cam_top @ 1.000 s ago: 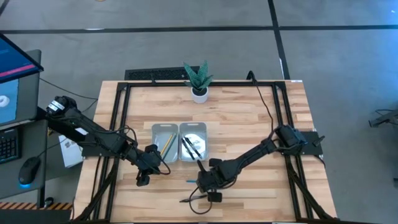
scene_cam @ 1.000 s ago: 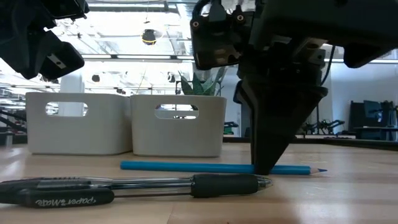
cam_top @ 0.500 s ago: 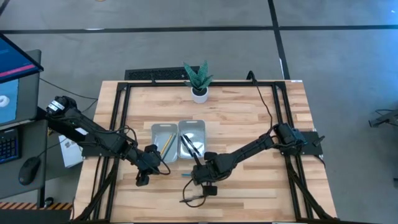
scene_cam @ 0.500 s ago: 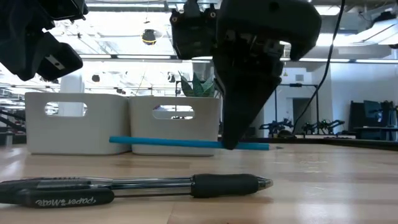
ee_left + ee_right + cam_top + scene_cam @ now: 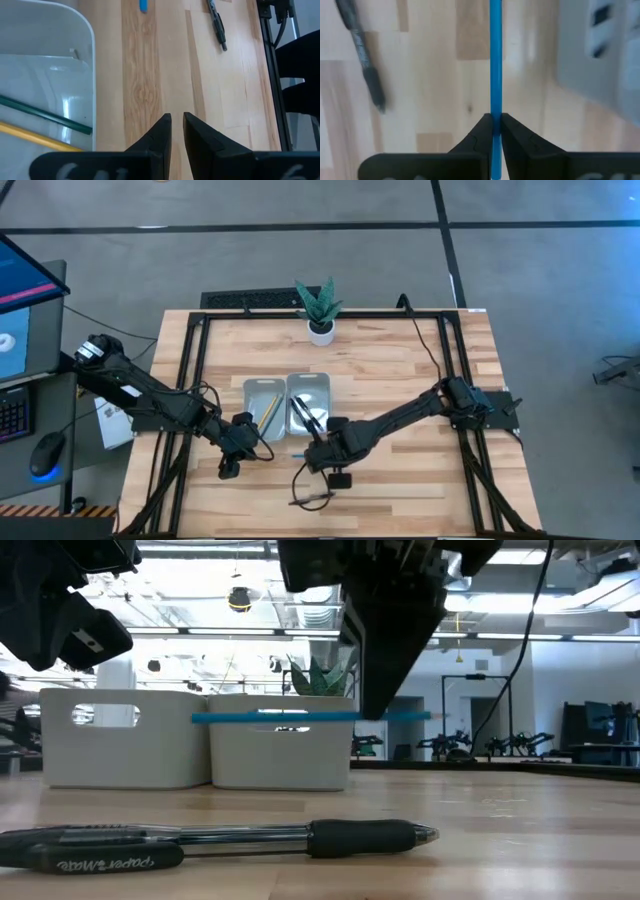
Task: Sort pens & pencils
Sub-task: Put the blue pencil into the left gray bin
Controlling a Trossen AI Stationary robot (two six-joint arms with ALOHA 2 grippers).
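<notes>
Just in front of the two trays, your right pincer pinches the bright blue pencil near its middle and holds it level, clear of the bench. From the low view it hangs at about the height of the tray rims.

Step in hand, by my reading: carrying the blue pencil to the pencils' tray. The left tray already holds the yellow pencil and a thin dark one; the right tray holds dark pens. So the next move calls for shifting toward the left tray, keeping the pencil above the rim, turning it to run along the tray's length, then spreading the fingers only once it sits inside the walls.

One black pen lies on the bench nearer the front edge, not yet sorted.

Right arm reaches low and long across the bench, wrist pitched down. Left pincer hovers just beside the left tray's front corner, fingers nearly pressed together, holding nothing.
</notes>
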